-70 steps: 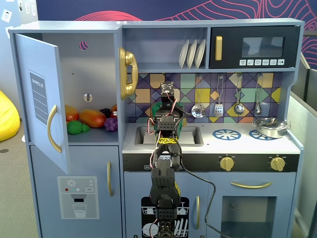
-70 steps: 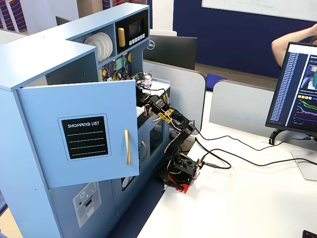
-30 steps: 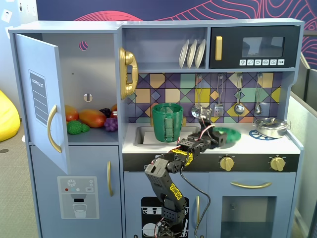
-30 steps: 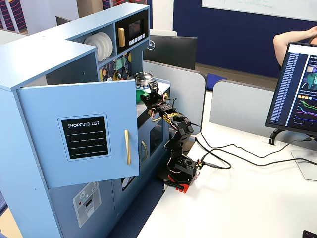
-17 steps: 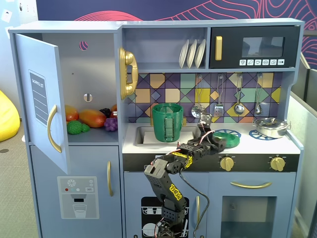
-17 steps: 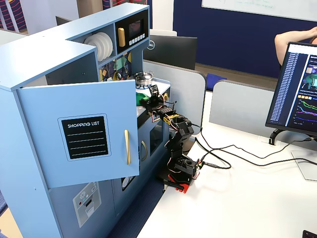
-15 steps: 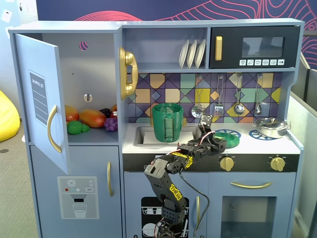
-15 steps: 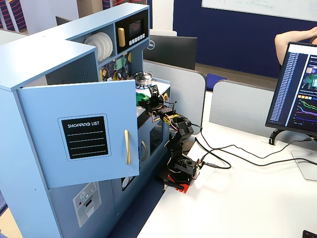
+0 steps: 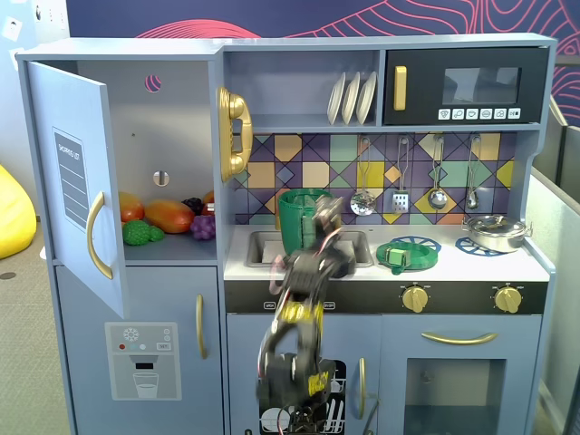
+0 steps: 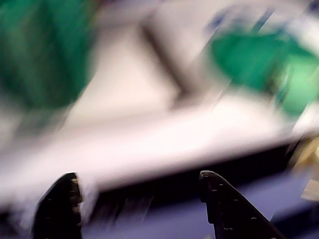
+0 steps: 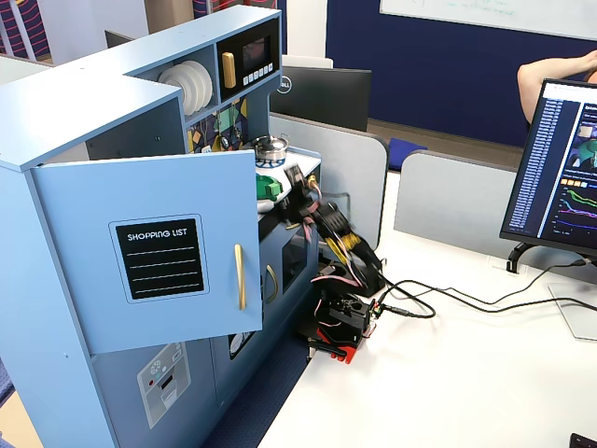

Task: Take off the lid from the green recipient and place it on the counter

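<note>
The pincer [image 10: 139, 199] stands wide open and empty, its two dark fingertips at the wrist view's lower edge. Beyond it in that blurred view, the counter [image 10: 149, 134] runs across, with the lid [image 10: 254, 64] lying at two o'clock and the green recipient [image 10: 45, 50] at ten o'clock, uncovered. The lid isn't placed yet, and the main risk is the arm brushing the recipient and tipping it into the sink [image 9: 263, 243].

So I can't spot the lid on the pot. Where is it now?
In a fixed view, the lid lies flat on the counter, right of the sink, between the green recipient and the silver pan.
</note>
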### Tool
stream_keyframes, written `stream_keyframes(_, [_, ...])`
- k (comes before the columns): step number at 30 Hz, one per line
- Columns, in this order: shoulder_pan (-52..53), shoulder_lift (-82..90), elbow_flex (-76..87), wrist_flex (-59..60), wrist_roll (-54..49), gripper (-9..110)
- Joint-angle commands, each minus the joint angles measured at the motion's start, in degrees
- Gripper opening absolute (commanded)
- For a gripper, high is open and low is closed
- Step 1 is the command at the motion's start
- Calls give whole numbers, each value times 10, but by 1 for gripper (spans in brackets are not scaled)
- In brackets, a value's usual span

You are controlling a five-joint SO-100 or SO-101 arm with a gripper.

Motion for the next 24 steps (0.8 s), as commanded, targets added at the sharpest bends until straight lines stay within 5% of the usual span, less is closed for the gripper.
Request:
stream_keyframes(1, [-47, 139, 81, 141, 10, 14])
stream_keyframes(5, [-83, 142, 156, 218, -9, 5])
stream_keyframes(9, [-130, 149, 267, 171, 18, 0])
stream_keyframes(17, [-150, 149, 425, 125, 47, 0])
stream_keyframes(24, [-183, 149, 428, 242, 76, 4])
